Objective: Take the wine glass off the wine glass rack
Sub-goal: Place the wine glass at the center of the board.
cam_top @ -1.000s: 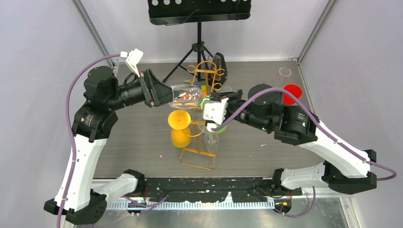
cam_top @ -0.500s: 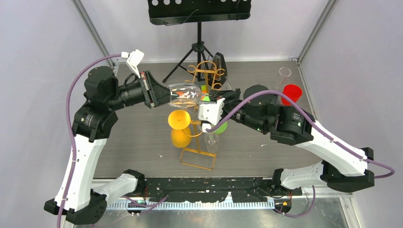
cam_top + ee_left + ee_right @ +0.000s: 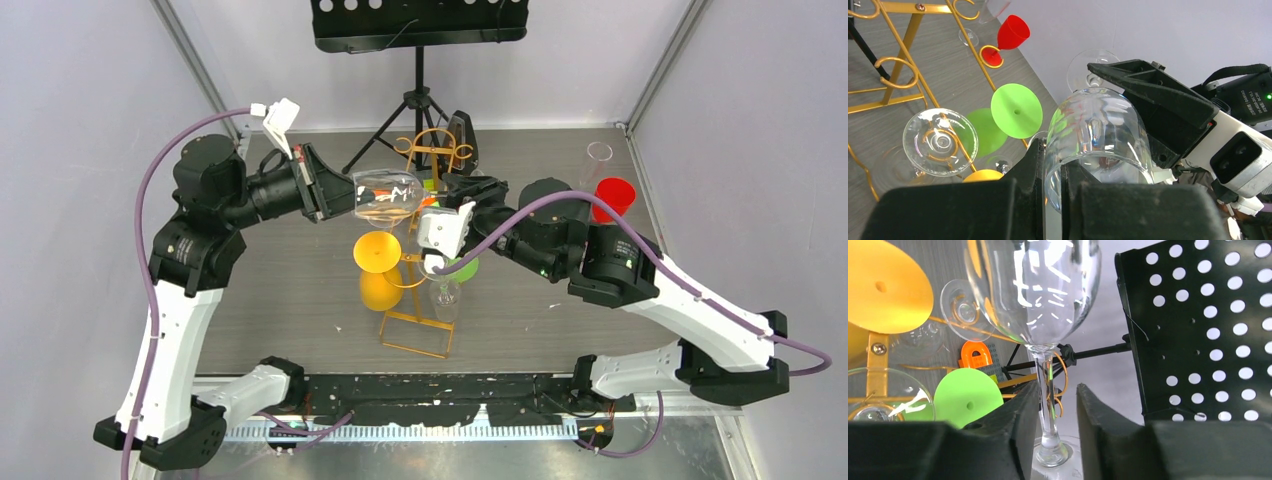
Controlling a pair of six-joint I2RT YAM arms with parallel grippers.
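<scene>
A clear wine glass (image 3: 388, 196) lies sideways in the air between my two arms, just left of the top of the gold wire wine glass rack (image 3: 414, 322). My left gripper (image 3: 334, 195) is shut on its rim. In the left wrist view one finger sits inside the bowl (image 3: 1098, 130) and one outside, with the gripper (image 3: 1053, 172) pinching the glass wall. My right gripper (image 3: 440, 214) stands slightly open around the stem. In the right wrist view the stem (image 3: 1047, 390) runs between the fingers of that gripper (image 3: 1058, 402), close to the left one, with a gap on the right.
On the rack hang a yellow glass (image 3: 378, 252), a green glass (image 3: 462, 268) and a clear one (image 3: 445, 296). A red glass (image 3: 612, 196) and a clear glass (image 3: 600, 152) stand at the back right. A black music stand (image 3: 420, 25) rises behind the rack.
My left gripper has closed onto the rim of the wine glass. My right gripper's jaws have parted from the stem. The glass has shifted slightly towards the back.
</scene>
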